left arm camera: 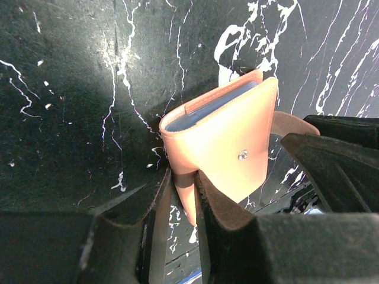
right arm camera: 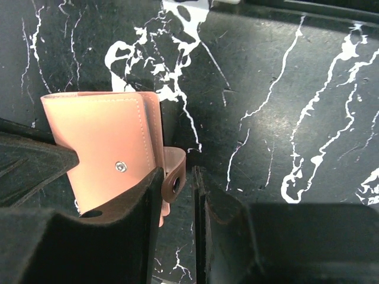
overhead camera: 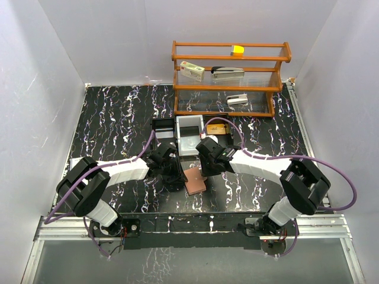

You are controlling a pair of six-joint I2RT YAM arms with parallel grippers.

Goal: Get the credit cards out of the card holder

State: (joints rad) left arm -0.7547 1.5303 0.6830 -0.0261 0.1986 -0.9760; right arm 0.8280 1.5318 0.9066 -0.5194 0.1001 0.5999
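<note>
Black white-veined marble table [overhead camera: 112,118], white walls around. Near centre: card holder [overhead camera: 195,179] folded, between both grippers. Left gripper [left arm camera: 185,204] pinching card holder's cover edge. Right gripper [right arm camera: 177,195] straddling loose snap tab [right arm camera: 173,171], fingers narrowly apart; clamped or not, cannot tell. Beyond: black tray [overhead camera: 164,127], white tray [overhead camera: 190,135]. Farthest: wooden rack [overhead camera: 228,89].

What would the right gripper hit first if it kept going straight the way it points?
The snap tab of the card holder, sitting between the jaws; past it, the table. Depth is unclear, so that's a guess.
</note>
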